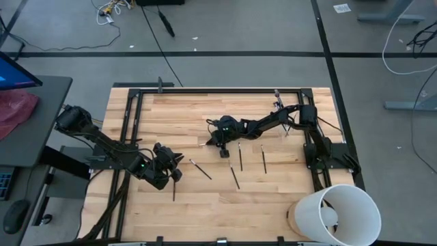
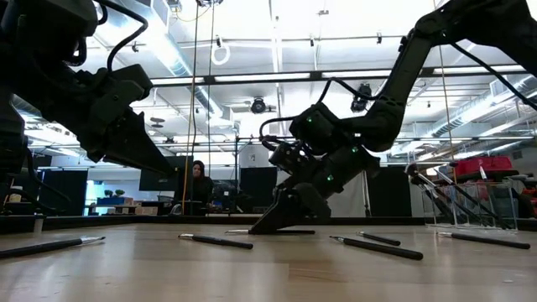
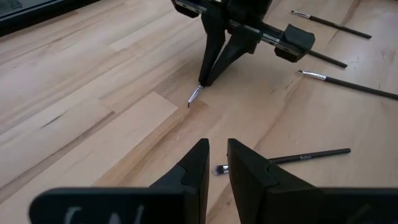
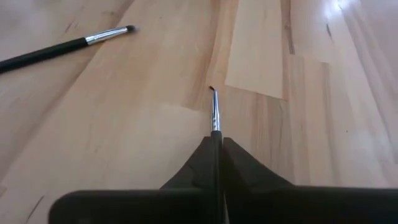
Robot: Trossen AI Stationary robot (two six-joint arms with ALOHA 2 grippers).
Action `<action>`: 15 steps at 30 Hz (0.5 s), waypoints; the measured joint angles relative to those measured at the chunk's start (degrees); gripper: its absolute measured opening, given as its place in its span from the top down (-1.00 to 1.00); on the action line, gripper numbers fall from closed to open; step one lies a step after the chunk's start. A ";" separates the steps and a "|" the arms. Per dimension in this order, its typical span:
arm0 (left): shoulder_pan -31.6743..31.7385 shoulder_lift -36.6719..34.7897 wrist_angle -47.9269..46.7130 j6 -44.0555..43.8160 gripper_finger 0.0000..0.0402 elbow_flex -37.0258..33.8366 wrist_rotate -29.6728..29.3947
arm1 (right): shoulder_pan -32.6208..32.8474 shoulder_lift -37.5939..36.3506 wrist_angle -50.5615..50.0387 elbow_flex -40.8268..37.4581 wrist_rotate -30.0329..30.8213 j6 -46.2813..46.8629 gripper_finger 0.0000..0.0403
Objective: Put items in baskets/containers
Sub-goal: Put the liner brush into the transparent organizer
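Between the right gripper's [image 4: 216, 142] pressed-together jaws sits one thin dark-handled makeup brush [image 4: 215, 112], the first pinched; several others [image 3: 283, 158] lie loose on the pale wooden worktop [image 1: 205, 205], none binned.

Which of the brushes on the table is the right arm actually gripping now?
The brush pinched between the right gripper fingers, silver tip poking out toward the wood. The other brushes lie loose on the table.

The right gripper [image 4: 217, 146] hides its brush [image 4: 215, 112] handle; the bucket [image 1: 339, 213] is cut off.
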 joint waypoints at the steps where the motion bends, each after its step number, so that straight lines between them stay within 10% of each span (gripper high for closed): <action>1: 0.02 0.00 -0.04 0.00 0.70 0.00 0.19 | 0.08 0.02 0.03 0.00 0.17 0.08 0.95; 15: -0.15 0.00 0.13 0.83 0.70 -1.42 7.78 | -0.16 0.02 18.34 -4.46 -3.88 13.73 0.99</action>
